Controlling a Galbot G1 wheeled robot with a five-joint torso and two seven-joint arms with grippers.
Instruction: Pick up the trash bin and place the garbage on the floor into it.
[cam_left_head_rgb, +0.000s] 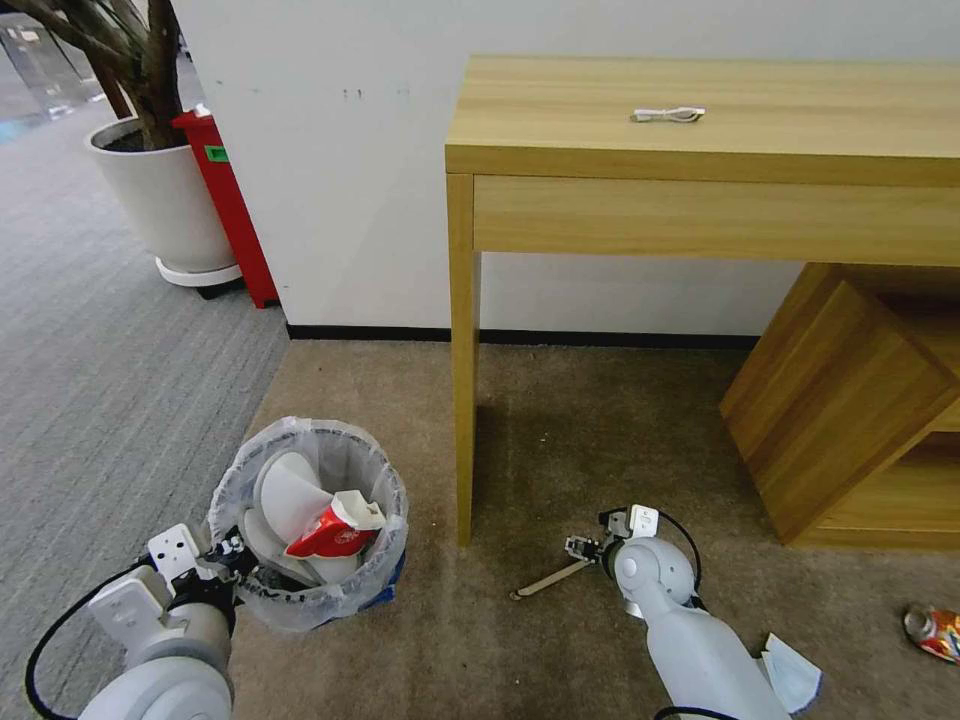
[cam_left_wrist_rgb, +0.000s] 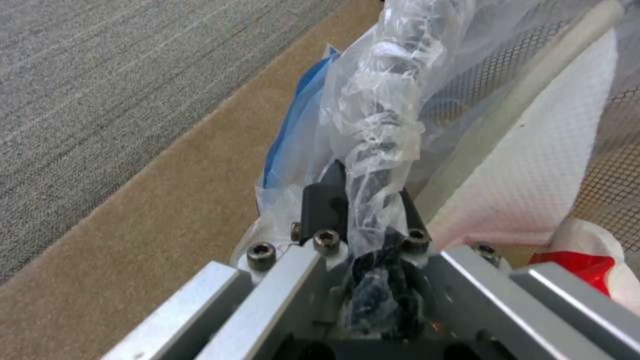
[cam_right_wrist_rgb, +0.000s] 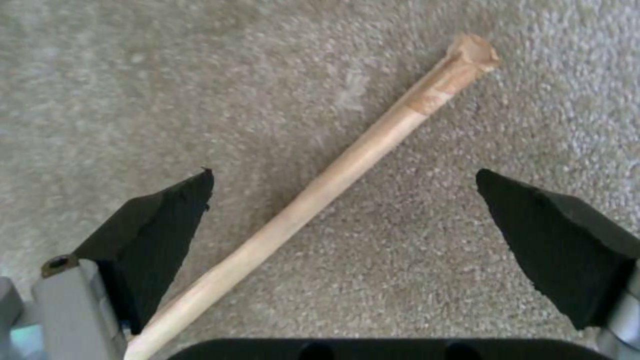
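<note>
The trash bin (cam_left_head_rgb: 300, 600), blue with a clear plastic liner, is at the lower left on the beige floor (cam_left_head_rgb: 560, 440); white slippers (cam_left_head_rgb: 290, 495) and a red-and-white cup (cam_left_head_rgb: 335, 535) lie inside. My left gripper (cam_left_head_rgb: 232, 556) is shut on the bin's near rim; the left wrist view shows the gripper (cam_left_wrist_rgb: 365, 192) with its jaws pinching the bagged rim (cam_left_wrist_rgb: 383, 120). My right gripper (cam_left_head_rgb: 583, 547) hangs low over a wooden stick (cam_left_head_rgb: 545, 581) of garbage. In the right wrist view this gripper (cam_right_wrist_rgb: 343, 175) is open, one finger on each side of the stick (cam_right_wrist_rgb: 313, 192), not touching it.
A wooden desk leg (cam_left_head_rgb: 462, 360) stands just right of the bin, with a wooden cabinet (cam_left_head_rgb: 850, 410) farther right. A crushed can (cam_left_head_rgb: 935, 632) and a white-blue wrapper (cam_left_head_rgb: 790, 675) lie at the lower right. A white planter (cam_left_head_rgb: 165, 200) and a red box (cam_left_head_rgb: 230, 205) stand at the back left.
</note>
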